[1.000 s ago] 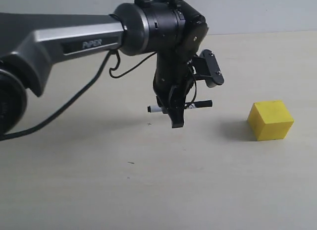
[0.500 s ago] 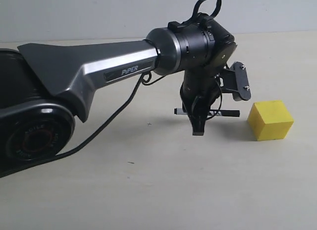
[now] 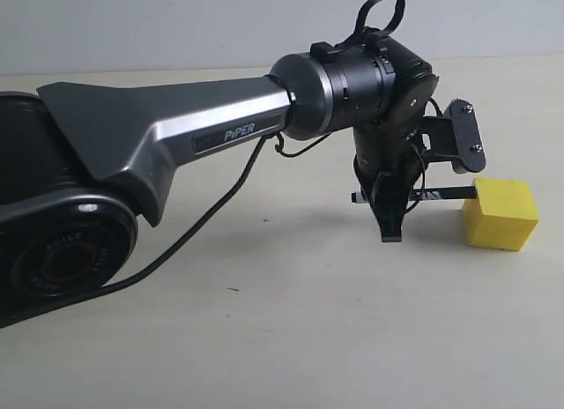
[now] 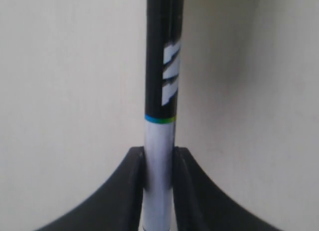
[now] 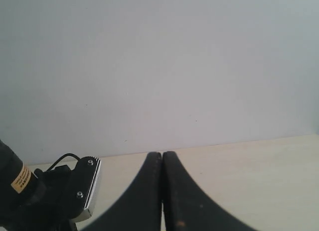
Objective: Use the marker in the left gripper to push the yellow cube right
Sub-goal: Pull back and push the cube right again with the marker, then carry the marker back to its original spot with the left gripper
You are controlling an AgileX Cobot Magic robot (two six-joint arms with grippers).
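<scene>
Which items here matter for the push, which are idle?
In use: black-capped white marker pen; black two-fingered left tool clamping it; matte bright yellow cube.
Idle: black right tool, shut; beige tabletop.

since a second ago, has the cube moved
Yes. The cube has slid right, away from the dark speck, which sits where it did. The marker end is at its left face.

left gripper (image 3: pixel 390 231) pointing down, jaws clamped | right gripper (image 5: pixel 162 164) jaws seemingly together
</scene>
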